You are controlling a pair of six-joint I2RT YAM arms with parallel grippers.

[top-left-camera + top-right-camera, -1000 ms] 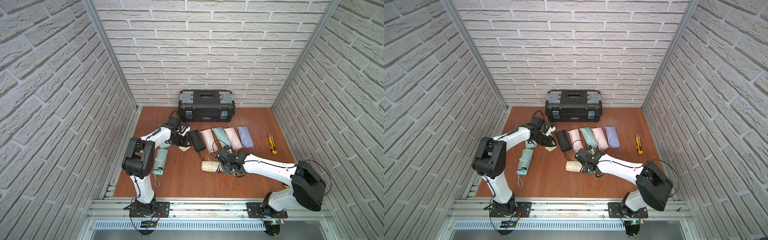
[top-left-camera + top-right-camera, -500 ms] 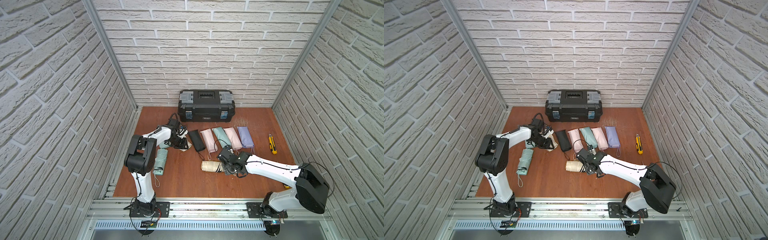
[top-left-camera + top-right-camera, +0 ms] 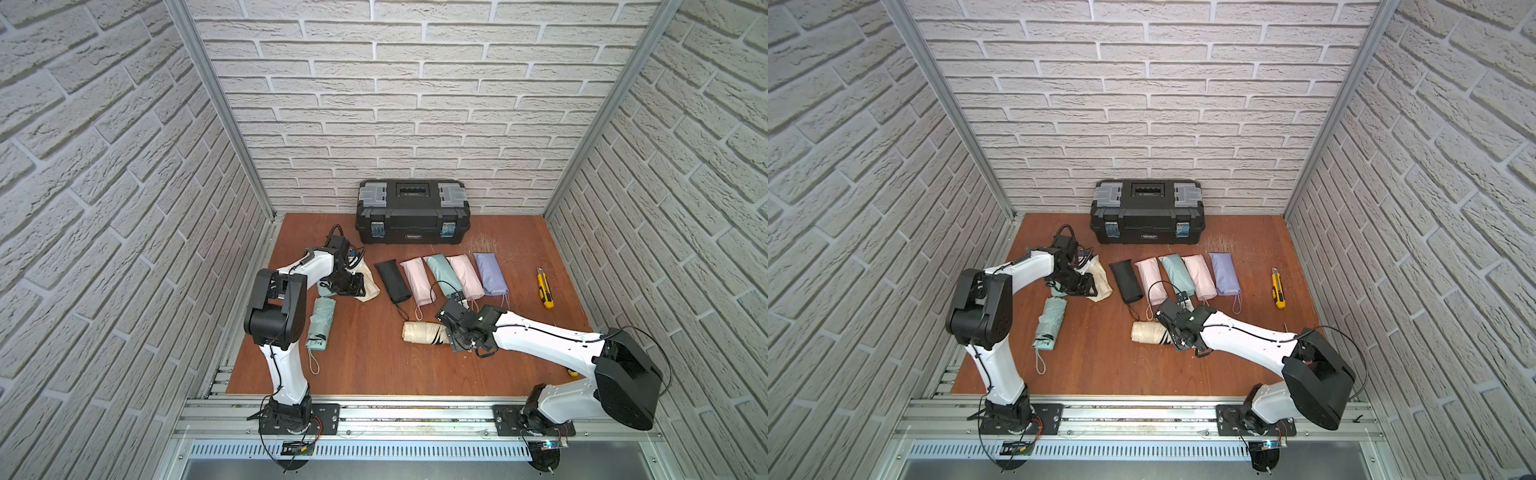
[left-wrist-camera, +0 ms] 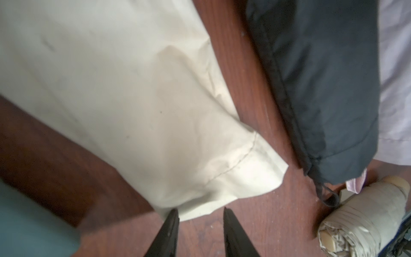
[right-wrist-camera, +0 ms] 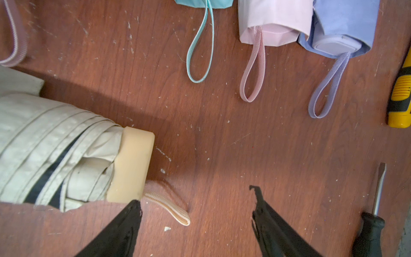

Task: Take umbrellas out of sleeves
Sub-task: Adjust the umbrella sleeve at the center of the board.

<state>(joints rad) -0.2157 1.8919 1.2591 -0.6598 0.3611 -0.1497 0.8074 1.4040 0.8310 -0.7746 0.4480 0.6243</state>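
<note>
The brown wooden desk (image 3: pixel 374 370) holds a big black plastic toolbox (image 3: pixel 412 211) by the back wall. Just in front of the toolbox, five umbrellas lie side by side inside cloth sleeves: black sleeve (image 3: pixel 392 281), pink sleeve (image 3: pixel 417 280), mint sleeve (image 3: pixel 439 270), second pink sleeve (image 3: pixel 466 275), lavender sleeve (image 3: pixel 491 274). Farther front, toward the toolbox's left, the plump mint-green umbrella (image 3: pixel 321 324) lies bare. The flat cream cloth sleeve (image 3: pixel 371 286) lies near the toolbox's left corner. The left hand (image 4: pixel 200 214) sits at its hem, fingers a little apart, pinching nothing. The rolled cream umbrella (image 3: pixel 422 332) lies bare in front of the toolbox, past the row. The right hand (image 5: pixel 195 198) is spread wide, the umbrella's wrist loop between its fingers. A small yellow knife (image 3: pixel 545 293) lies toward the toolbox's right.
</note>
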